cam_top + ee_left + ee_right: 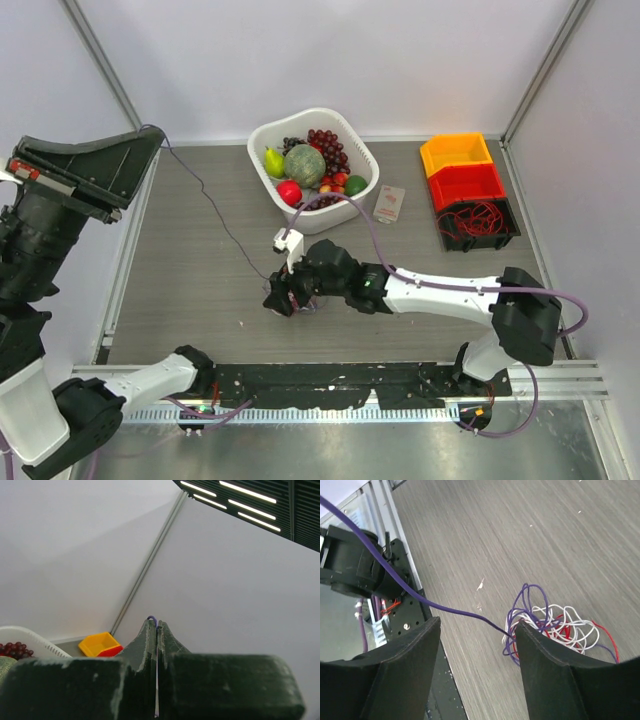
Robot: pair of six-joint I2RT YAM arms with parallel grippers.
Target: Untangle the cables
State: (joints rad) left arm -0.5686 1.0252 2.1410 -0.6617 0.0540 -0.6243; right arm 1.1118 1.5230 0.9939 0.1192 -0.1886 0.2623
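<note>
A white slotted basket (320, 220) at the back of the table (190, 300) holds dark grapes (325, 140), a green melon (304, 165), a pear (273, 160), a red apple (289, 192) and a lime (355, 185). At the right edge stand three bins in a row: a yellow one (455, 152), a red one (467, 185), and a black one (500, 238) with a loose coil of red wire (475, 218) inside. The cables (555, 627), thin glossy loops of red, white and purple, lie in a small tangle on the grey wood-grain tabletop near its middle, just beside the right gripper (477, 630), whose jaws stand apart above the surface. A purple strand (215, 215) runs slack from the tangle up to the left gripper (156, 625), raised high by the left wall and clenched on the strand's end. Bare tabletop lies all around the tangle, with the basket nearest behind.
</note>
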